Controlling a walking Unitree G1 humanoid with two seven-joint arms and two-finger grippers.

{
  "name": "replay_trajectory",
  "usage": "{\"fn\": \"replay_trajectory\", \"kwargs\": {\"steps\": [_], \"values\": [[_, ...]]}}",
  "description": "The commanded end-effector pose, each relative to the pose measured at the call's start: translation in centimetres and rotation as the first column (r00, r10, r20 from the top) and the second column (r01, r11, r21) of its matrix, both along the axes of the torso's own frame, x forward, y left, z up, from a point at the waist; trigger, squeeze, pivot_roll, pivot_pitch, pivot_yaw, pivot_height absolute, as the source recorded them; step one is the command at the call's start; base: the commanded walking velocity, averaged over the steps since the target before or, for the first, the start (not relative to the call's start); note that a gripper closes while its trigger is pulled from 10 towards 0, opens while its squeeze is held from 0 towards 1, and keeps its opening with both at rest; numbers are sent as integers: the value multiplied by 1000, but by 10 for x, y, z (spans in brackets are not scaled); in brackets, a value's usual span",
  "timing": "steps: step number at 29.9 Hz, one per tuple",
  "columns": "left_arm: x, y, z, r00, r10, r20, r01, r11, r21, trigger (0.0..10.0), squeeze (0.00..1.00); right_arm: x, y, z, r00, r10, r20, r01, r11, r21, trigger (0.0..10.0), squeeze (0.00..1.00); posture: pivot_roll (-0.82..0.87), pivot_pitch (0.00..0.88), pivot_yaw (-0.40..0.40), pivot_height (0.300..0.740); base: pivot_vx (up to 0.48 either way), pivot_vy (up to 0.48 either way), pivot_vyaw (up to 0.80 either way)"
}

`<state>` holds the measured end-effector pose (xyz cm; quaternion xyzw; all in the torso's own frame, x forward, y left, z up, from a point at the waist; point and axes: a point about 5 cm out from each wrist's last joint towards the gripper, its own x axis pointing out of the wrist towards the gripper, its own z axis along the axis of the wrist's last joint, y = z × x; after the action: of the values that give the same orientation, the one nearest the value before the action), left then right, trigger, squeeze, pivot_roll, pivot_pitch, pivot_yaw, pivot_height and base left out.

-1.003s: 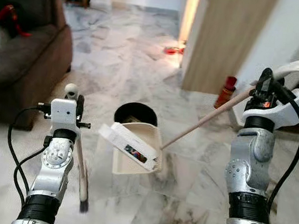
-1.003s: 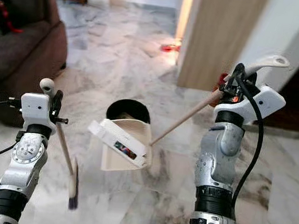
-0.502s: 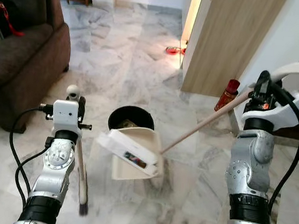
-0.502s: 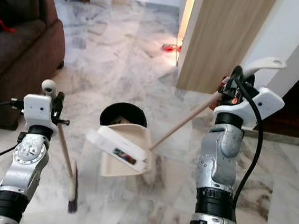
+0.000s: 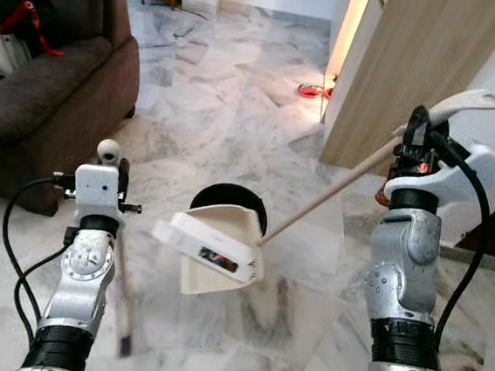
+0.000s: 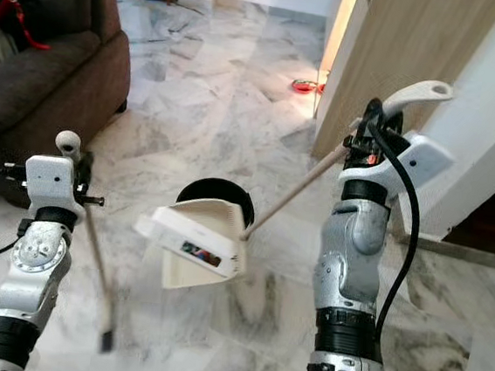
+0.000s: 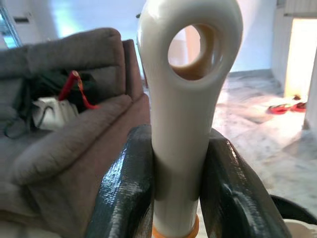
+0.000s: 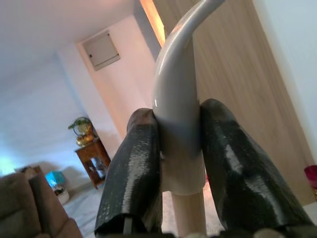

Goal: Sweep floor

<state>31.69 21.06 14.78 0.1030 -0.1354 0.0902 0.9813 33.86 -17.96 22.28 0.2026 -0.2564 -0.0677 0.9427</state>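
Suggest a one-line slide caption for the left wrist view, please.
Left claw clamped on the cream broom handle, brown sofa behind.

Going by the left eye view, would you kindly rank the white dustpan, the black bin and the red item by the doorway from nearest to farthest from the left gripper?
1. The white plastic dustpan, just to the right of the left gripper.
2. The round black bin, behind the dustpan.
3. The small red item, far off on the marble floor by the lit doorway.
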Motion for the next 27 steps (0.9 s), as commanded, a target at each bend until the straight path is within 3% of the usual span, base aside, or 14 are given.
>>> {"fn": "replay_trajectory", "kwargs": {"steps": [1, 27], "values": [[3, -10, 10, 998, -30, 48, 31, 999, -9, 10000, 0, -5, -10, 14, 997, -37, 67, 36, 999, 19, 10000, 0, 158, 36, -39, 740, 285, 0, 0], [4, -13, 9, 998, -35, 42, 36, 999, -18, 10000, 0, -7, -16, 15, 997, -43, 68, 40, 998, 42, 10000, 0, 146, 52, -41, 740, 287, 0, 0]]}}
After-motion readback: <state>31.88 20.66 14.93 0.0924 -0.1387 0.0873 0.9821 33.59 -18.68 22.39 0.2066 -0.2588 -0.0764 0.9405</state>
